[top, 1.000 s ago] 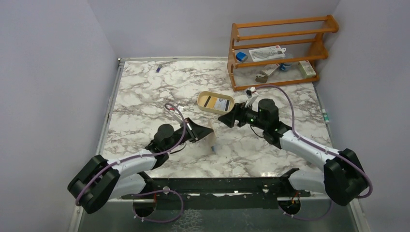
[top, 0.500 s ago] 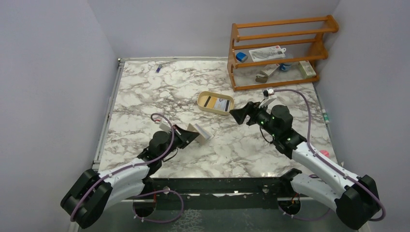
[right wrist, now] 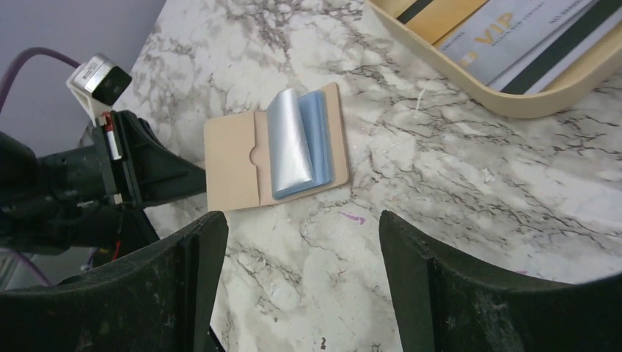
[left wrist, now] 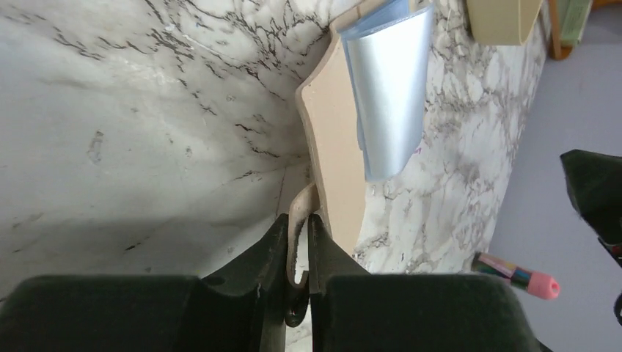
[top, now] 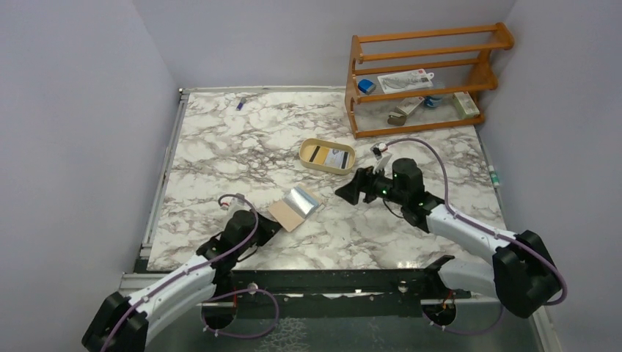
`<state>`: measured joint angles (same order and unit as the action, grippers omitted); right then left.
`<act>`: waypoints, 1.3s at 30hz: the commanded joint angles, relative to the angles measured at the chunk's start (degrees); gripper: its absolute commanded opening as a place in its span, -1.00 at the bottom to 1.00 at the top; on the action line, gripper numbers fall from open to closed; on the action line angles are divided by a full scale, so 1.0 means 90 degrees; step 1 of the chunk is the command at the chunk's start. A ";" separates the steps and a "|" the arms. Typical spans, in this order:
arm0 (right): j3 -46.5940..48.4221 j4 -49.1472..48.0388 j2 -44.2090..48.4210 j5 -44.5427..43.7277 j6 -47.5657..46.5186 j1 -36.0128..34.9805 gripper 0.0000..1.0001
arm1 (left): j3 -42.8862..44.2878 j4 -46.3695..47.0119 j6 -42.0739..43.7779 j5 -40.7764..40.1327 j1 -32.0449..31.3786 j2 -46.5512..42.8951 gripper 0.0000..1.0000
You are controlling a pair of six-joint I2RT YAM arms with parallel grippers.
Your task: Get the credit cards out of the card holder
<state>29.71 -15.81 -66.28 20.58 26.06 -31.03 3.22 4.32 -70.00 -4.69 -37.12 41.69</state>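
Observation:
The tan card holder [top: 286,214] lies open and flat on the marble table. Pale blue and silvery credit cards [top: 306,198] sit in its far half, the top one curling up. My left gripper [top: 265,224] is shut on the holder's small snap tab [left wrist: 301,213] at its near-left edge. The holder [left wrist: 336,147] and cards [left wrist: 389,88] show in the upper middle of the left wrist view. My right gripper [top: 349,189] is open and empty, hovering to the right of the holder. In the right wrist view the holder [right wrist: 231,172] and cards [right wrist: 297,150] lie just beyond its fingers [right wrist: 191,279].
An oval tan tray [top: 305,158] behind the right gripper holds other cards, one marked VIP [right wrist: 506,29]. A wooden rack [top: 418,77] with small items stands at the back right. A pink-capped marker [left wrist: 513,275] lies near the right edge. A small blue item [top: 240,103] lies at the back.
My left arm has drawn back to the near left, laying the holder down open on the table. My right gripper has swung back left toward the holder.

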 commanded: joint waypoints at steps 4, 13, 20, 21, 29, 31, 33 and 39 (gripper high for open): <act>0.0458 -0.0330 -0.0701 0.1164 -0.0404 -0.0148 0.61 | -0.0275 -0.2319 -0.0630 -0.0700 0.0014 -0.2004 0.85; 0.1060 -0.0281 -0.1593 0.0978 -0.0507 -0.0549 0.58 | 0.0426 -0.2760 -0.0260 -0.1254 0.0023 -0.1594 0.98; 0.1767 0.0111 -0.2521 -0.0085 -0.0496 -0.0966 0.53 | 0.1729 -0.3141 0.0625 -0.2030 0.0023 -0.0907 0.98; 0.1830 0.0085 -0.2670 -0.0160 -0.0468 -0.0970 0.53 | 0.1830 -0.3234 0.0616 -0.2150 0.0023 -0.0733 0.98; 0.2290 -0.0079 -0.3714 0.0302 -0.0418 -0.0930 0.36 | 0.1771 -0.2822 0.0327 -0.2019 0.0033 -0.0159 0.46; 0.2262 -0.0215 -0.3802 0.0478 -0.0364 -0.0919 0.27 | 0.1737 -0.2781 0.0326 -0.2016 0.0033 -0.0199 0.22; 0.2161 -0.0471 -0.3861 0.0595 -0.0296 -0.0911 0.13 | 0.1732 -0.2752 0.0366 -0.2009 0.0033 -0.0253 -0.01; 0.2110 -0.0741 -0.4245 0.1017 -0.0197 -0.0898 -0.06 | 0.1743 -0.2690 0.0489 -0.2010 0.0051 -0.0190 -0.13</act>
<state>48.80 -18.72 -101.84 25.65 23.55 -39.35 19.16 -20.10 -65.28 -20.80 -37.08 39.79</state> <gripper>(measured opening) 0.474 0.440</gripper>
